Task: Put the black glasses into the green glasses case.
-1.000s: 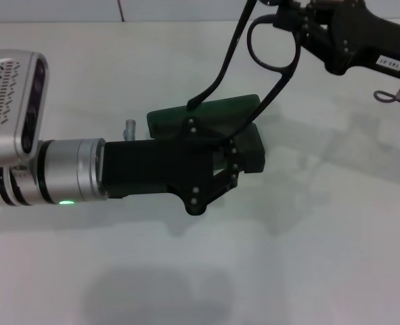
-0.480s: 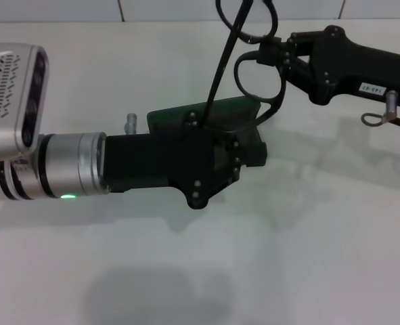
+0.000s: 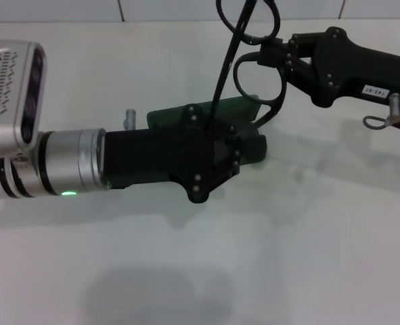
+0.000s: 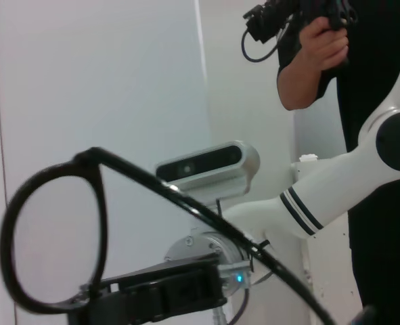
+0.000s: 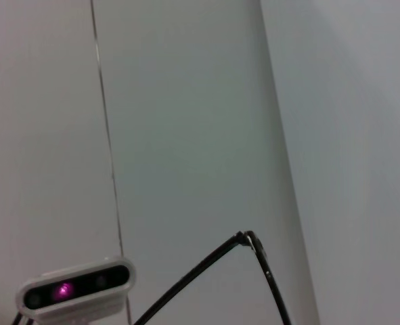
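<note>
**armbot:** Glasses first, since that's what my right gripper (image 3: 275, 53) is clamped on. It has the black glasses (image 3: 257, 78) pinched at the frame, up in the air just over the far end of the green glasses case (image 3: 206, 115). I hold them by the front so one temple arm hangs free and can drop into the case ahead of the lenses, or that's my reasoning anyway. One temple arm slants down toward the case, and its tip goes out of sight behind my other arm.

**lurker42:** and the left one? looks like it's sitting right on top of everything

**armbot:** Not quite, my left gripper (image 3: 216, 157) reaches in from the left and hovers over the case, near side. I'd guess it's holding a temple arm of the glasses. Those fingers are closed, though hard to see, black on dark green.

**lurker42:** is the case even open?

**armbot:** Hard to call. Only the far edge and the right end of it show; my left arm covers the rest, so lid and lining are hidden. The left wrist view shows one lens and a temple arm close up, no case. The right wrist view only catches a thin bit of frame at the edge.
</note>
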Available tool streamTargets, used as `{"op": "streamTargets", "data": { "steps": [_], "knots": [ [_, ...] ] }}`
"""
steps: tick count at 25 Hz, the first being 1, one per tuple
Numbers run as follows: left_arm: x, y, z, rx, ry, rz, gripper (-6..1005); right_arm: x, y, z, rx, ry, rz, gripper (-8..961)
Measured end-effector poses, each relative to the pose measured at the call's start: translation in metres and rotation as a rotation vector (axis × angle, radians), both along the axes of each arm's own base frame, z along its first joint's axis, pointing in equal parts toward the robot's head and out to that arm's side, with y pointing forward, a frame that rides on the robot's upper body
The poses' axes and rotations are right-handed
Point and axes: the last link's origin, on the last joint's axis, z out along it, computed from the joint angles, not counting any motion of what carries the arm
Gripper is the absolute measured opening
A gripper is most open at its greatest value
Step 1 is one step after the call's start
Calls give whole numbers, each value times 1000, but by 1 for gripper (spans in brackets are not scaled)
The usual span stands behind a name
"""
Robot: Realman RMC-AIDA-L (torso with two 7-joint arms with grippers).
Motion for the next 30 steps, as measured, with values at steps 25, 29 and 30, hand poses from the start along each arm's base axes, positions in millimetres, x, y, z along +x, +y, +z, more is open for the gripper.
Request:
{"op": "streamTargets", "data": {
  "steps": [25, 29, 30],
  "knots": [
    [6, 5, 4, 24, -48, 13, 9, -5, -10, -8, -67, 3, 51, 63],
    [8, 7, 5, 31, -55, 14, 9, -6, -13, -7, -76, 9, 64, 63],
    [8, 7, 5, 33, -58, 16, 9, -6, -13, -7, -78, 10, 67, 63]
  ]
}}
